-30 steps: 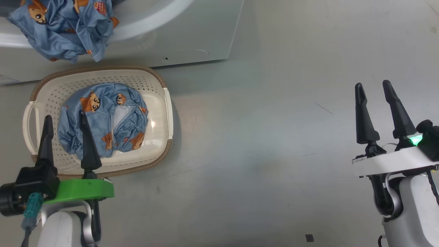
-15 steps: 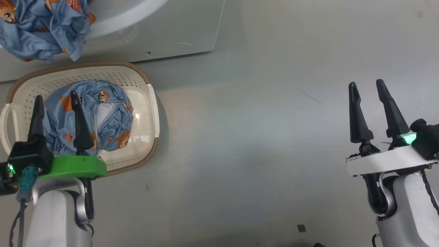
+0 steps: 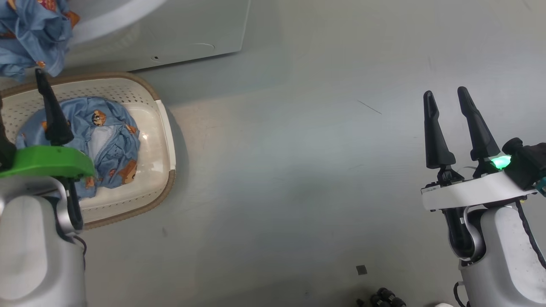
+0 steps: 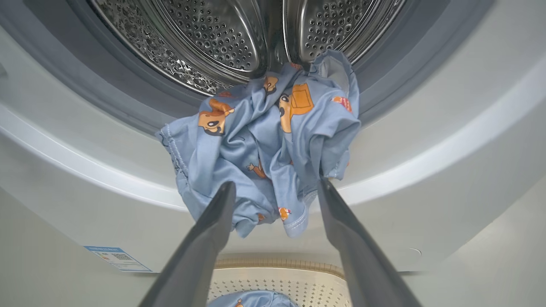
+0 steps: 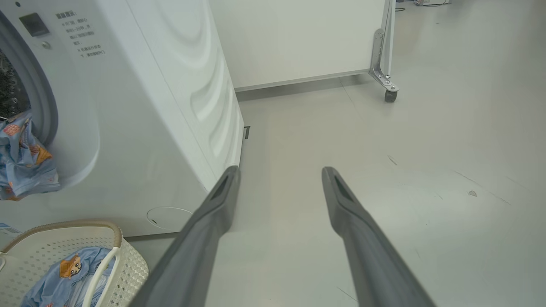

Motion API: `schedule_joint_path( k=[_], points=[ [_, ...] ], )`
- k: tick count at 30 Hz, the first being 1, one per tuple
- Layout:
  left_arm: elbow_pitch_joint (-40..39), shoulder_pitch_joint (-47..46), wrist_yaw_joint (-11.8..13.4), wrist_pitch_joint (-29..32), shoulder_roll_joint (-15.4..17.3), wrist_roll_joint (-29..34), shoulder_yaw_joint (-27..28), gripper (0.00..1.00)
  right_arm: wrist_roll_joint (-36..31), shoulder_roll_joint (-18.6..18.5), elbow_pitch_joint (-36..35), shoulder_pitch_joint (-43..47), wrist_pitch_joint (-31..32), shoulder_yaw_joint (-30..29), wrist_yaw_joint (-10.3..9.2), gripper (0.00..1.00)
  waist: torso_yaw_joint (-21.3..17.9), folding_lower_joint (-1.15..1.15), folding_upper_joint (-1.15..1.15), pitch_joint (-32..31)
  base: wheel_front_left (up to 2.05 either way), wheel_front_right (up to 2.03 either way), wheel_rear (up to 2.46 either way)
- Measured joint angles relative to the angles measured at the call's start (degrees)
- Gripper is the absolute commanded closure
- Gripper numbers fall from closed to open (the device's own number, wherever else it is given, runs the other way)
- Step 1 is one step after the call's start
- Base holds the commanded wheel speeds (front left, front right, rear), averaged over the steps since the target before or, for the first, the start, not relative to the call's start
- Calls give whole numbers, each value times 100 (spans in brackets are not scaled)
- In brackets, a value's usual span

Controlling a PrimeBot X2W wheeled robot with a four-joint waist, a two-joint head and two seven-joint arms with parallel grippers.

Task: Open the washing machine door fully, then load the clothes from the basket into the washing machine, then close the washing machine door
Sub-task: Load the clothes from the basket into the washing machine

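Head view: your right claw (image 3: 443,91) hangs spread, empty; one garment (image 3: 115,140) lies in the basket (image 3: 164,128). Left wrist view: your left claw (image 4: 277,183), spread too, faces a second garment (image 4: 264,145) drooping from the washing machine (image 4: 426,170) mouth. Right wrist view: basket just before that machine.

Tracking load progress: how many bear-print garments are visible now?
2. One bear-print garment hangs out of the washing machine, draped over the lip of its drum mouth. The second garment lies in the basket. Either bundle could hide more pieces.
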Motion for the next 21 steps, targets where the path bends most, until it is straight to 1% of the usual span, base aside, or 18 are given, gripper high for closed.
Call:
schedule_joint_path(
  k=[3, 8, 21],
  points=[
    [152, -222, 0, 20, 58, -53, 87, 0, 11, 20, 2, -21, 0, 20, 0, 0, -96, 0, 0, 69, 0, 0, 0],
    [426, -524, 0, 76, 322, -41, 283, 0, 51, 37, 5, -92, 0, 48, 0, 0, -270, 0, 0, 197, 0, 0, 0],
    [1236, -1316, 0, 124, 541, -35, 474, 0, 92, 69, -12, -216, 0, 67, 0, 0, -634, 0, 0, 612, 0, 0, 0]
  ],
)
